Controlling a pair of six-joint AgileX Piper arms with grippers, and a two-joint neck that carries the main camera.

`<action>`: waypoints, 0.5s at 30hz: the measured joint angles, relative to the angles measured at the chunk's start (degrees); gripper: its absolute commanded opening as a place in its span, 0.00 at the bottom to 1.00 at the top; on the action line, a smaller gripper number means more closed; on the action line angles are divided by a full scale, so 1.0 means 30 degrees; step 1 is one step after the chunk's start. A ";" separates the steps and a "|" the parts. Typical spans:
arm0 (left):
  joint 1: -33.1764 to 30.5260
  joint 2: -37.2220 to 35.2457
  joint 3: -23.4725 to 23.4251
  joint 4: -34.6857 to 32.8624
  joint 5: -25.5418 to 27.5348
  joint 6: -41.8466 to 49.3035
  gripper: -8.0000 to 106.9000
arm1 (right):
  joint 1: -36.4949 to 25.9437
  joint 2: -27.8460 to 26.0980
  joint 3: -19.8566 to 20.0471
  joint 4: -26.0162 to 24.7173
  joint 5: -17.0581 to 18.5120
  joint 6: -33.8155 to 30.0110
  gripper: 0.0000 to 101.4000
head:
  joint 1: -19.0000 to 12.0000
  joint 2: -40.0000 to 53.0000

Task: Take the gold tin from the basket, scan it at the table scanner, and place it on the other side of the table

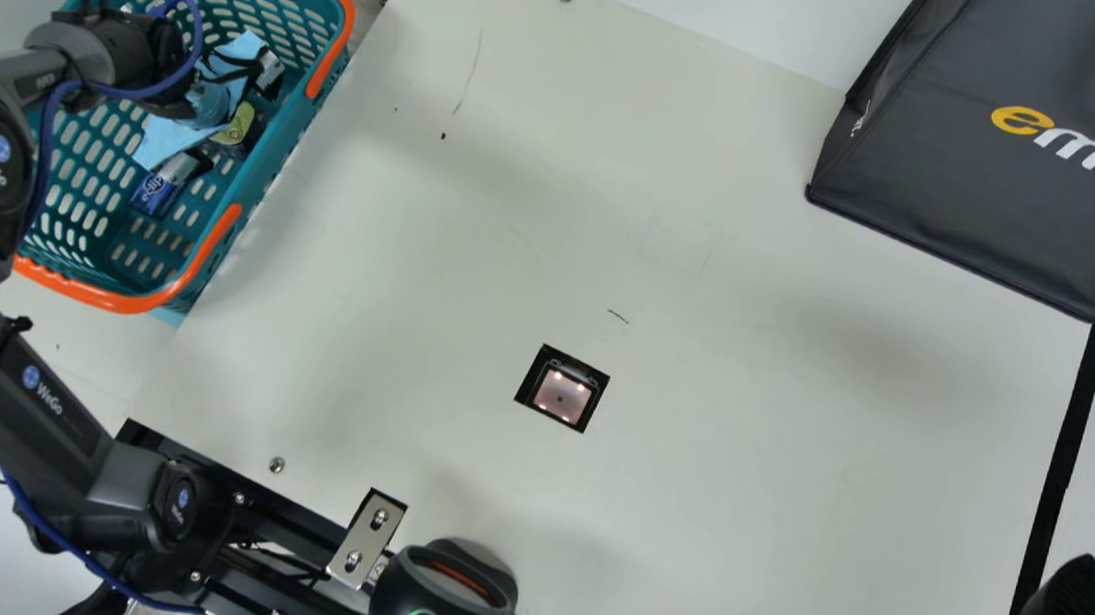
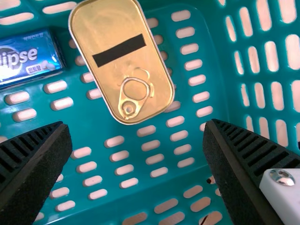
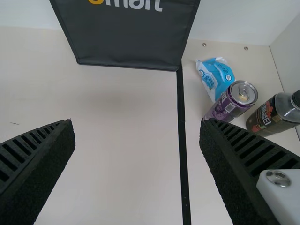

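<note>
Left tool (image 2: 136, 123) wide, empty, inside basket (image 1: 114, 301). Tin (image 2: 126, 70) flat on basket floor. Advise: centre over tin, align fingers with long sides, lower straight, grip evenly, clear basket rim.

Cream table (image 1: 748, 417) w/ scanner (image 1: 561, 394) set in; basket (image 1: 283, 150) at L edge. Dark bag (image 1: 919, 203) far R, blk strip (image 1: 1059, 477) running from its corner; beyond strip: packet (image 3: 214, 77), purple can (image 3: 229, 103), bottle (image 3: 272, 116).
</note>
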State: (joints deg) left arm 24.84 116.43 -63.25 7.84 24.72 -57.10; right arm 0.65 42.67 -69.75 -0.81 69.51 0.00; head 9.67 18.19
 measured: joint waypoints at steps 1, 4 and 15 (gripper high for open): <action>0.0085 0.0047 -0.0036 0.0000 0.0000 -0.0050 0.85 | 0.0000 0.0000 0.0000 0.0000 0.0000 0.0000 0.94 | -0.0029 0.0000; 0.0246 0.0213 -0.0128 0.0164 -0.0137 -0.0395 0.85 | 0.0000 0.0000 0.0000 0.0000 0.0000 0.0000 0.94 | 0.0000 0.0029; 0.0513 0.1421 -0.1111 0.1176 -0.0139 -0.1855 0.85 | 0.0000 0.0000 0.0000 0.0000 0.0000 0.0000 0.94 | -0.0029 0.0029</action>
State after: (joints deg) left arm 26.38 120.70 -66.59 11.37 24.31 -62.67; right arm 0.65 42.67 -69.75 -0.81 69.51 0.00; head 9.58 18.28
